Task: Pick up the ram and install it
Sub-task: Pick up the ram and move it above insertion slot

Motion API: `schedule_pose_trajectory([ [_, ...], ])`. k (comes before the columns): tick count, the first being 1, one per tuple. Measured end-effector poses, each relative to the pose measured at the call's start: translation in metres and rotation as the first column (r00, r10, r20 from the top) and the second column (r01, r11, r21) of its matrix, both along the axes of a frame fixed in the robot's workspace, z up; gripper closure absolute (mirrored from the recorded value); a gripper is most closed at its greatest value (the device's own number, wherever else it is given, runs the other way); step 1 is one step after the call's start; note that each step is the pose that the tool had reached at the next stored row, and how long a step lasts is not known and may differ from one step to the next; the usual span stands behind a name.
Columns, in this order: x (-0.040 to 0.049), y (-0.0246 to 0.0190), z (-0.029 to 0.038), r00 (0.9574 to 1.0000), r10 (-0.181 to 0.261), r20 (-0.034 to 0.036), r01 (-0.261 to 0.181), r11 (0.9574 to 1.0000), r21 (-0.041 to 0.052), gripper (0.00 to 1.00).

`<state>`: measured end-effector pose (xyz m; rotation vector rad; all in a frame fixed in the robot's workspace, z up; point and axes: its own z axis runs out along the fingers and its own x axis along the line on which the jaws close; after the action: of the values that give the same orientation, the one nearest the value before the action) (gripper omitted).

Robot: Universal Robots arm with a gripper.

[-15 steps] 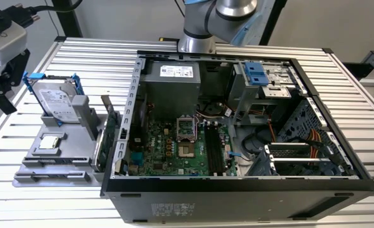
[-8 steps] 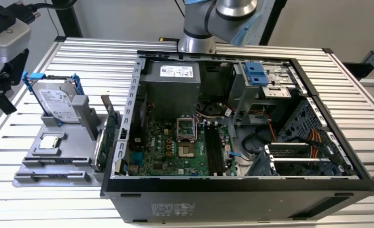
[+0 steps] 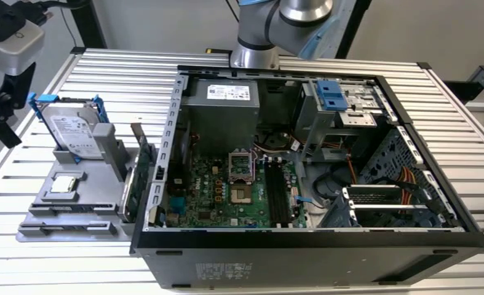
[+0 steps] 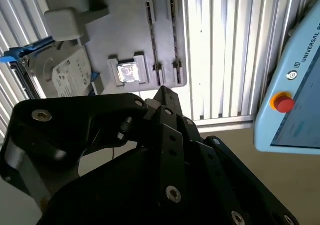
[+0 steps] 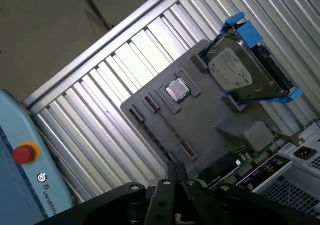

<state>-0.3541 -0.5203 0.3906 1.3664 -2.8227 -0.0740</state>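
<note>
First wrist view, two fingers (image 5: 171,172), one processor (image 5: 177,90)

Grey tray (image 3: 94,203), blue-framed silver hard drive (image 3: 71,132), green motherboard (image 3: 213,196) — black case (image 3: 307,261), ribbed silver table (image 3: 53,264)

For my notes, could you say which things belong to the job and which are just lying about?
Job: ram, seemingly a dark strip in the tray; hand; open computer case.
Lying about: hard drive; processor chip; green expansion card; teach pendant.
</note>
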Motion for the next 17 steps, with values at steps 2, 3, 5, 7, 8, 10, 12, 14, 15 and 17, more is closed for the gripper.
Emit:
schedule_pose_trajectory([
  [2, 0.0, 0.0001, 0.0, 0.9998, 0.022, -0.0001, -0.022, 0.9998, -0.0003, 1.0],
  [3, 0.0, 0.0001, 0.0, 0.9995, 0.032, 0.0, -0.032, 0.9995, -0.0004, 1.0],
  [5, 0.0, 0.0002, 0.0, 0.9986, 0.054, -0.0001, -0.054, 0.9986, -0.0007, 1.0],
  [7, 0.0, 0.0002, 0.0, 0.9971, 0.076, -0.0001, -0.076, 0.9971, -0.0009, 1.0],
  [8, 0.0, 0.0003, 0.0, 0.9963, 0.086, -0.0001, -0.086, 0.9963, -0.001, 1.0],
  [10, 0.0, 0.0003, 0.0, 0.9942, 0.108, -0.0001, -0.108, 0.9942, -0.0013, 1.0],
  [12, 0.0, 0.0004, 0.0, 0.9917, 0.129, -0.0001, -0.129, 0.9917, -0.0016, 1.0],
  [14, 0.0, 0.0005, 0.0, 0.9888, 0.149, -0.0002, -0.149, 0.9888, -0.0019, 1.0],
  [15, 0.0, 0.0005, 0.0001, 0.9872, 0.159, -0.0003, -0.159, 0.9872, -0.0021, 1.0],
  [17, 0.0, 0.0006, 0.0, 0.9835, 0.181, -0.0002, -0.181, 0.9835, -0.002, 1.0],
])
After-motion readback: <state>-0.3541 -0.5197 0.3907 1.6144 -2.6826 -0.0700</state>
